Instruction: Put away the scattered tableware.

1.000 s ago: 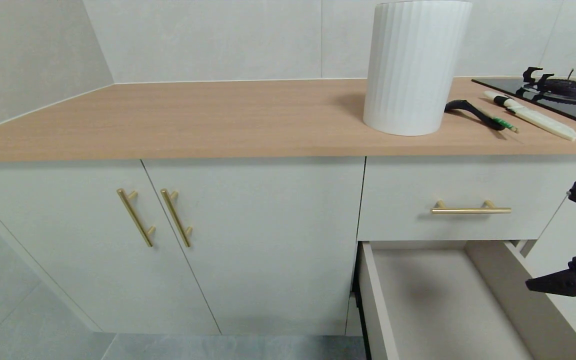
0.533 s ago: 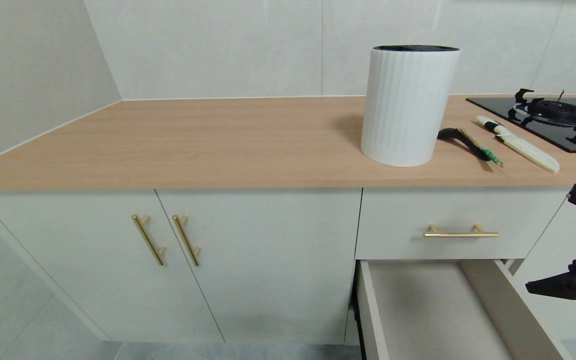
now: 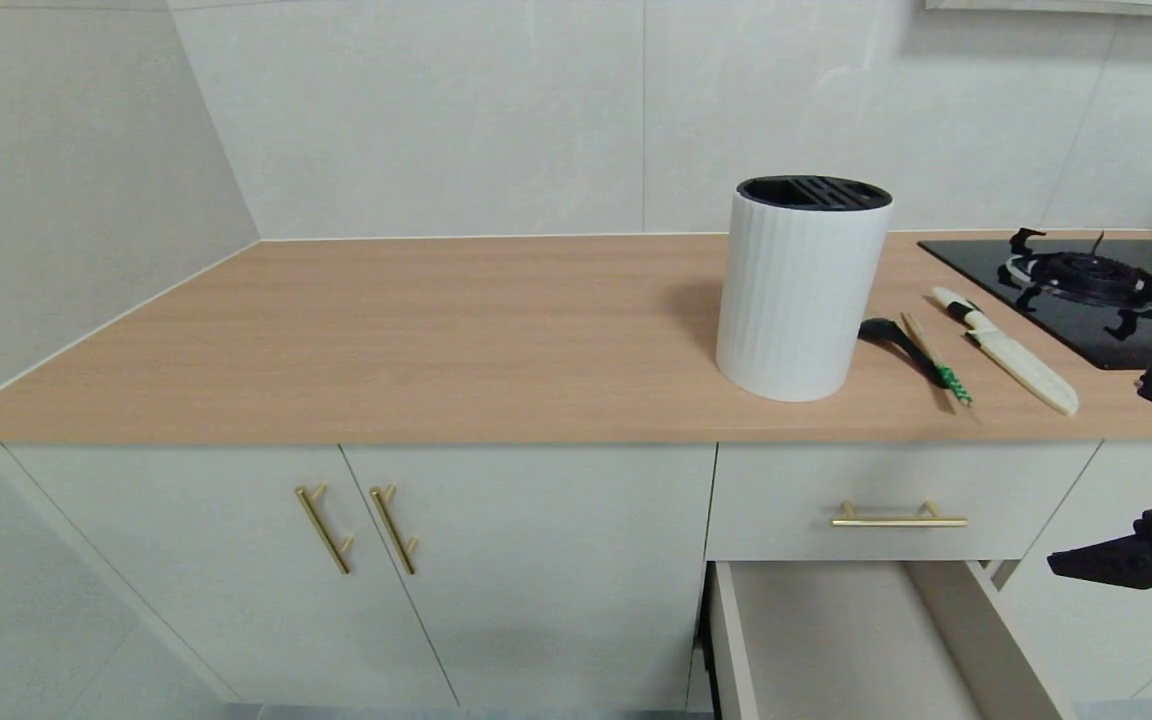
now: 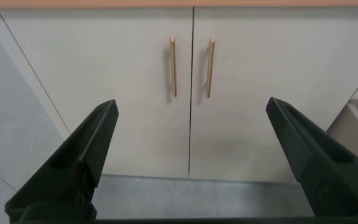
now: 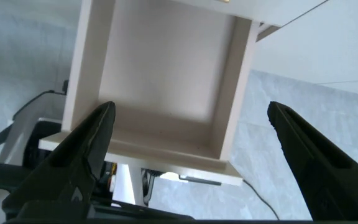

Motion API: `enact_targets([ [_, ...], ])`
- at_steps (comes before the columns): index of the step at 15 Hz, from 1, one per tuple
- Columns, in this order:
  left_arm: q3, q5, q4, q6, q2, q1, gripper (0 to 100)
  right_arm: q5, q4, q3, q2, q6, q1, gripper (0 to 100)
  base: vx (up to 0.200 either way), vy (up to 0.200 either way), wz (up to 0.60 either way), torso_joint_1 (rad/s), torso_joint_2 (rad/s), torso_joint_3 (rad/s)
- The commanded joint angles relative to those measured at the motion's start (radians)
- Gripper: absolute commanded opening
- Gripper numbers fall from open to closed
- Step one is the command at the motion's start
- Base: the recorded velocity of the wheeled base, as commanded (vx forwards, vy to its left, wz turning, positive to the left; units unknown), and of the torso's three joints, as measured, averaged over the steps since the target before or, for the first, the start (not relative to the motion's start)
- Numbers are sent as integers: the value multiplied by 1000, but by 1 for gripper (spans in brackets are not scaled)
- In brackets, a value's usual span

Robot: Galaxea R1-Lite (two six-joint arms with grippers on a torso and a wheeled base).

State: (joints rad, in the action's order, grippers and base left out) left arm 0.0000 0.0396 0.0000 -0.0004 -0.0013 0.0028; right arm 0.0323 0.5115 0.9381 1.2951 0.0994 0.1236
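- One white ribbed holder (image 3: 796, 300) with a black slotted top.
- One black spoon (image 3: 898, 345) and one pale-bladed knife (image 3: 1006, 352).
- One set of wooden chopsticks (image 3: 936, 372) with green ends; the sticks lie too close together to count.
- One black hob (image 3: 996, 262), with one burner (image 3: 1091, 272) in view on it.
- Two cabinet doors (image 3: 186, 560) — two gold bar handles (image 3: 324, 528), one apiece.
- One shut drawer (image 3: 786, 500) with one drawer handle (image 3: 898, 519).
- One open drawer (image 3: 731, 650).

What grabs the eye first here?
The tall white ribbed holder stands on the wooden counter, right of centre. Just to its right a black utensil, chopsticks and a pale-bladed knife lie loose on the counter, next to the black hob. Below them the lower drawer is pulled open, under a shut one.
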Motion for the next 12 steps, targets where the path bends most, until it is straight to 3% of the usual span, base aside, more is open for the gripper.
enact_targets([
  [1, 0, 0, 0, 0, 1, 0, 100, 0, -10, -5, 3, 0, 1, 100, 0, 0, 0, 198, -505, -295],
  [6, 0, 0, 0, 0, 1, 0, 100, -2, -28, -12, 7, 0, 7, 100, 0, 0, 0, 136, -322, -190],
  [7, 0, 0, 0, -1, 1, 0, 100, 3, -103, 19, 18, -15, 10, 100, 0, 0, 0, 0, 0, 0],
  [9, 0, 0, 0, -1, 1, 0, 100, 6, -102, 110, 84, -81, 14, 100, 0, 0, 0, 0, 0, 0],
  [10, 0, 0, 0, -1, 1, 0, 100, 23, -33, 283, 210, -208, 45, 100, 0, 0, 0, 0, 0, 0],
  [12, 0, 0, 0, -1, 1, 0, 100, 67, 88, 475, 337, -311, 71, 100, 0, 0, 0, 0, 0, 0],
])
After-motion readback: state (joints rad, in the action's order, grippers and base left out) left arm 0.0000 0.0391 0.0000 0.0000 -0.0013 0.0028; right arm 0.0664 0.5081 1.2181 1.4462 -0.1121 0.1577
